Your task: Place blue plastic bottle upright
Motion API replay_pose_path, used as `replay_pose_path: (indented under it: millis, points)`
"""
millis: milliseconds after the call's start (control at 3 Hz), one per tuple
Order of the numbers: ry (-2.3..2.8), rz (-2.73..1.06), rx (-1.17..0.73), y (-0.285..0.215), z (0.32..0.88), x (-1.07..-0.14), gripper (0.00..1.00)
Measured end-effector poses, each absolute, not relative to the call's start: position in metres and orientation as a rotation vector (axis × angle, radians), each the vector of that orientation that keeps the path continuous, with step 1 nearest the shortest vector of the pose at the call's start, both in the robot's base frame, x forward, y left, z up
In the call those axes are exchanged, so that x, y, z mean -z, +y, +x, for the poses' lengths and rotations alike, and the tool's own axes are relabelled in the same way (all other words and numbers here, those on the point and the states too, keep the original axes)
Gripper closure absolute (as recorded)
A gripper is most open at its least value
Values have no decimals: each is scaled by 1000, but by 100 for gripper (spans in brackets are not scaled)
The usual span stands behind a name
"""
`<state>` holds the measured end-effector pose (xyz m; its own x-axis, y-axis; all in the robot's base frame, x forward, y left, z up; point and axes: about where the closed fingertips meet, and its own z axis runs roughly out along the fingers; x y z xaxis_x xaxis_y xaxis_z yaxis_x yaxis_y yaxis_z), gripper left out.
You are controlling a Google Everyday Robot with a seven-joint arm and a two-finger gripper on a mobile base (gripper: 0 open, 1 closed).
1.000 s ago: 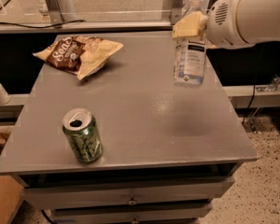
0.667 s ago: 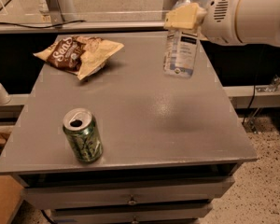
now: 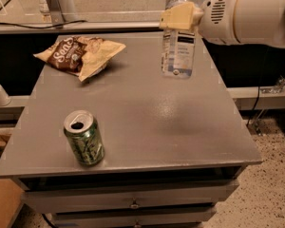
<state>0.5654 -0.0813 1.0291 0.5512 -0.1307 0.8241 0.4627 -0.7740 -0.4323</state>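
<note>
The blue plastic bottle (image 3: 177,51) is clear with a white and pale-blue label. It hangs upright in my gripper (image 3: 179,14), over the far right part of the grey table (image 3: 147,122), its base well above the surface. The gripper's yellowish fingers (image 3: 176,17) are shut around the bottle's upper body, below the neck. My white arm (image 3: 249,15) reaches in from the upper right. The bottle's base does not touch the table.
A green soda can (image 3: 84,137) stands upright at the table's front left. A brown and yellow chip bag (image 3: 79,54) lies at the back left. Drawers (image 3: 133,198) sit under the tabletop. Speckled floor (image 3: 270,189) is at the right.
My gripper has carried the bottle to the left and a little farther back over the table. The bottle has stayed upright. The can and the chip bag have not moved.
</note>
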Motion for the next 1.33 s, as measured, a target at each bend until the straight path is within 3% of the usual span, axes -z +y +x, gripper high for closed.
replay_pose_path:
  millis: [1333]
  points:
    - [-318, -1624, 1488, -38, 591, -1008, 100]
